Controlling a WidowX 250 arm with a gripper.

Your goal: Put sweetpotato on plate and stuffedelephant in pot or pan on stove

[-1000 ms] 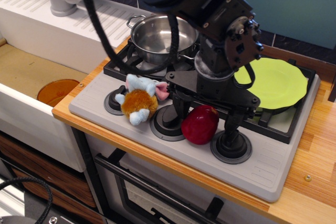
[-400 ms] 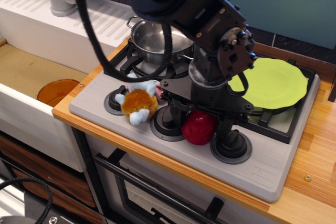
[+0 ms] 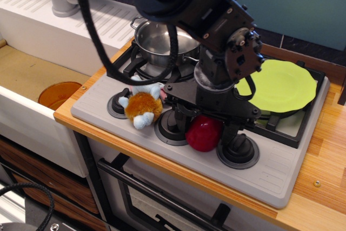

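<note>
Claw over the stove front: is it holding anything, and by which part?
Cannot be told: the claw straddles the top of the glossy dark-red plastic sweet potato, but its fingertips are hidden.

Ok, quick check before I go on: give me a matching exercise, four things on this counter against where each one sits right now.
Things:
1. sweetpotato
2. stuffedelephant
3. plate
4. pot

Places:
A. on the back left burner grate
B. on the stove's front panel between two knobs, right under the tool
C. on the right side grate
D. on the front panel, left of the red lump, by the leftmost knobs

Pairs: 1-B, 2-D, 3-C, 4-A
</note>
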